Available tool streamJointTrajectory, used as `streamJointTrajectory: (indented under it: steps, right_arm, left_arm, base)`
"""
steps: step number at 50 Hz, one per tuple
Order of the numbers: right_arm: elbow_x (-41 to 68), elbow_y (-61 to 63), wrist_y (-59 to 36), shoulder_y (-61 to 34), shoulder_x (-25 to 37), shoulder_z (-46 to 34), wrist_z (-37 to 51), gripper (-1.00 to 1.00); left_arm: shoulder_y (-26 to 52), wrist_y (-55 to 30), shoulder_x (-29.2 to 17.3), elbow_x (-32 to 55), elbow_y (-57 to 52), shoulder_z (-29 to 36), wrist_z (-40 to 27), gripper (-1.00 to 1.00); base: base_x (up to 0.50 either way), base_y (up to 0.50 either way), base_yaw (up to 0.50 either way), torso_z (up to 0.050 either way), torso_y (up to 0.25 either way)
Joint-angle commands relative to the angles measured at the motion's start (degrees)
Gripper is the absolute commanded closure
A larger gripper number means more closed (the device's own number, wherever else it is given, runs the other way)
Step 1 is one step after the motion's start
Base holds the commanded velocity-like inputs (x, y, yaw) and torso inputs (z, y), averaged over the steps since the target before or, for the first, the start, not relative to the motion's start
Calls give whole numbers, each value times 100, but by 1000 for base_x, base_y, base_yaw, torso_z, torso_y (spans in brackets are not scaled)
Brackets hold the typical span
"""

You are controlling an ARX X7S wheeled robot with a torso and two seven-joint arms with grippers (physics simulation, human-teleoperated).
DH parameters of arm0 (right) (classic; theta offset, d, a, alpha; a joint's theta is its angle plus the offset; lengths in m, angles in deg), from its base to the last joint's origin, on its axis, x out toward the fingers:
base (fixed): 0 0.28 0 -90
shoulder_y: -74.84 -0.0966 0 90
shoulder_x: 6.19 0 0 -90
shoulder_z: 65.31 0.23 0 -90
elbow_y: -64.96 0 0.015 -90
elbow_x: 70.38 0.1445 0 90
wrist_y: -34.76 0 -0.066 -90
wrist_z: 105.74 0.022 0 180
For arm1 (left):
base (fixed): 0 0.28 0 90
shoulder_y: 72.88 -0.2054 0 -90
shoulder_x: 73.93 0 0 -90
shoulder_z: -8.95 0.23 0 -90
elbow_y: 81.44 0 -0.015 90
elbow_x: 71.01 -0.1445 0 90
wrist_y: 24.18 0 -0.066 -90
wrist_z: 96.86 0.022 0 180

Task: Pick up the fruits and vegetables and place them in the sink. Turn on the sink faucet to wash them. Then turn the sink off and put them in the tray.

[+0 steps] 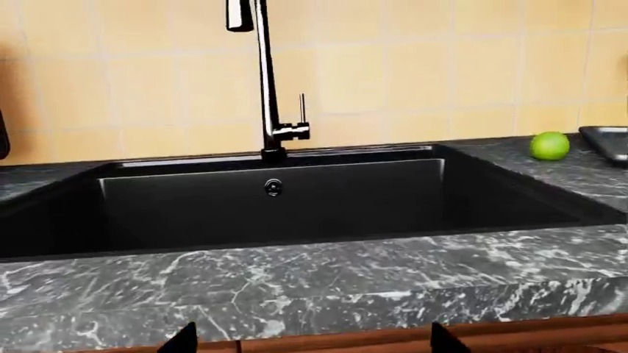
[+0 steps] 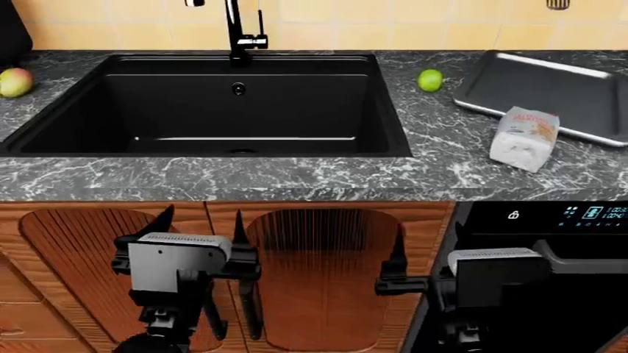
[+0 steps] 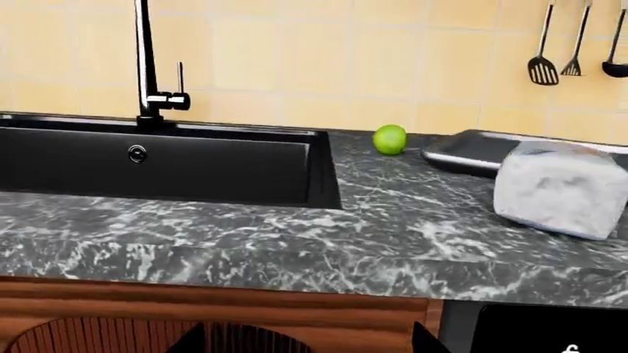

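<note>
The black sink (image 2: 294, 110) is empty, with the tall black faucet (image 2: 235, 29) behind it. The apple-like fruit (image 2: 15, 82) lies on the counter left of the sink. The green lime (image 2: 430, 80) lies right of the sink, next to the dark grey tray (image 2: 559, 88). My left gripper (image 2: 201, 224) and right gripper (image 2: 432, 250) are both open and empty, low in front of the cabinet doors, below the counter edge. The left wrist view shows the sink (image 1: 294, 198), faucet (image 1: 267, 88) and lime (image 1: 549, 145). The right wrist view shows the lime (image 3: 390, 139) and tray (image 3: 471, 151).
A white-and-orange grain bag (image 2: 525, 137) stands on the counter against the tray's near edge; it also shows in the right wrist view (image 3: 559, 187). Utensils (image 3: 554, 44) hang on the tiled wall. A dark appliance front (image 2: 549, 220) is below the counter at the right.
</note>
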State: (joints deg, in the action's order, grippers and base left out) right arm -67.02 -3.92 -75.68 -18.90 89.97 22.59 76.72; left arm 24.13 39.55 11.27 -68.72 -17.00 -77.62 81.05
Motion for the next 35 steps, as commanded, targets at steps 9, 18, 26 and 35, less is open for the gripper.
streamJointTrajectory:
  steps: [9,18,26,35]
  right_arm:
    - [858,2204,-3215,-1870,385,509,-164,-100]
    - [1147,2525,-4074,-2755,545,620,-207,-100]
    - [1325,2723,-4746,-3353,689,705,-226,-100]
    - [1479,2813,-5746,-4280,946,594,-215,-100]
  left_arm:
    - [1859,-3397,-292,961,-1990,-783,164,-100]
    - [2610,-4315,-389,1210,-2426,-1059,149,-100]
    - [3023,-5036,-496,1293,-3004,-1190,-4,-100]
    - [3668,-6039,-404,1750,-3315,-408,68,-100]
  base:
    - [16,0,0,50,0]
    - [289,46,0,50,0]
    - [412,168,0,50,0]
    - [418,156,0,50,0]
